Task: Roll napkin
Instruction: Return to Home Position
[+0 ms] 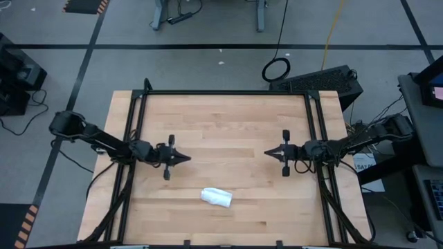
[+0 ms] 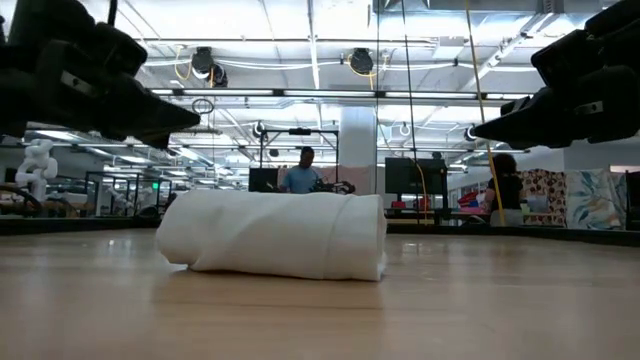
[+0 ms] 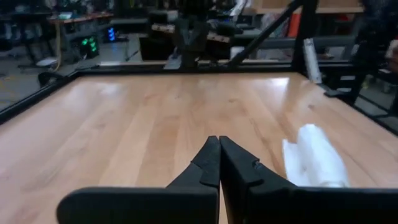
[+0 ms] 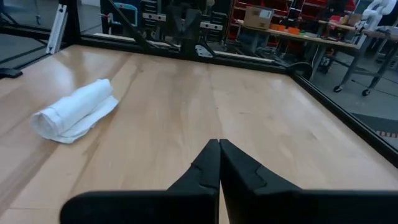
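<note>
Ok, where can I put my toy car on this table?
The biggest bare patch is the far half of the table, bordered by the black frame's back rail, the left tool and the right tool. Bare wood also lies either side of the rolled napkin. Busiest is the middle, where both tool tips face each other just beyond the napkin.

The left arm is being held extended inward from the left side, and the left pincer is being carried aloft with both fingers pressed together. The right arm is being held in a mirrored pose, and the right pincer is being pointed at the left one, fingers likewise closed, the two tips well apart.
</note>
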